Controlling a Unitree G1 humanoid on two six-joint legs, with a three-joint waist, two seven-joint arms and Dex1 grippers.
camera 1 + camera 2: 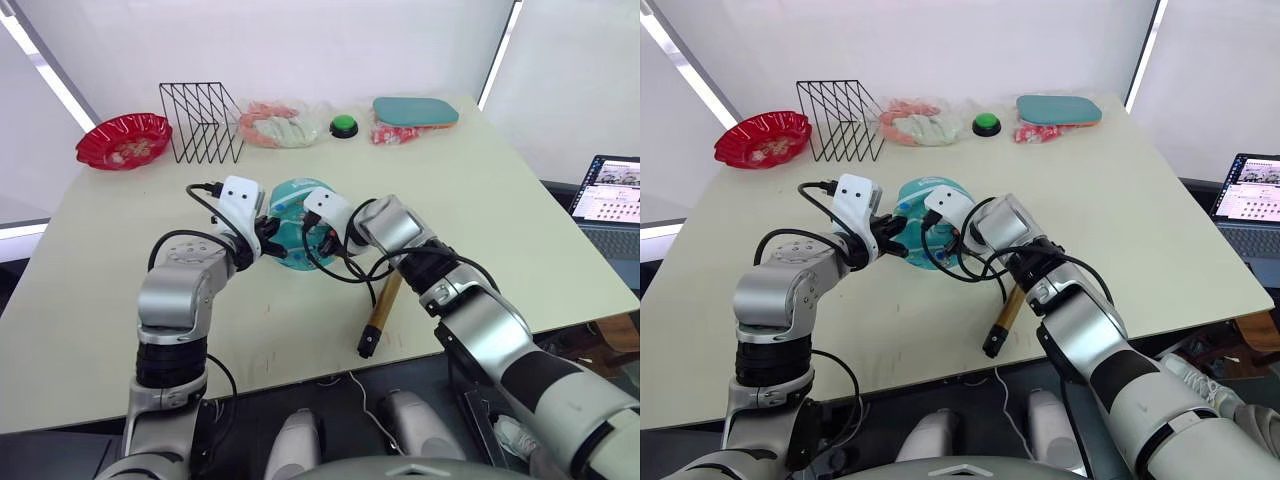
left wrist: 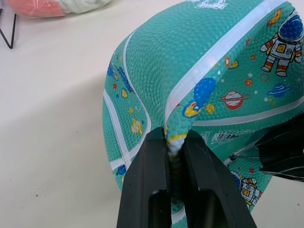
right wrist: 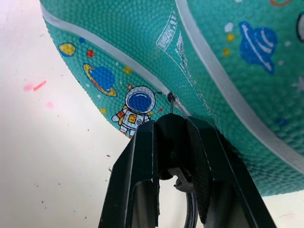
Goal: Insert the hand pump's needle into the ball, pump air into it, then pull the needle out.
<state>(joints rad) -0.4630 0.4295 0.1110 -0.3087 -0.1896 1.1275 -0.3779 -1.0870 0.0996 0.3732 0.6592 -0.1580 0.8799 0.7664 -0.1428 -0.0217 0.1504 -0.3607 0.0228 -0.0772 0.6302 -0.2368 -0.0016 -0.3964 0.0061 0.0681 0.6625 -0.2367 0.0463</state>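
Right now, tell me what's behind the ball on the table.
Behind the ball stand a black wire rack, a bagged bundle and a green button. The tabletop directly behind it is bare.

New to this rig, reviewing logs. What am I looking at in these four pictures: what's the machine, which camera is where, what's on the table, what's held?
It is a humanoid robot with two arms, each ending in a two-finger black pincer. Two pictures come from a stereo camera on its head, looking down; the other two come from cameras on each wrist, looking along the fingers.

The left pincer pinches a fold of the soft teal ball. The right pincer grips the needle by its black fitting, tip at the ball's valve. The hand pump lies on the table, unheld.

Along the far edge: a red dish, a wire rack, a plastic bag, a green button and a teal paddle case.
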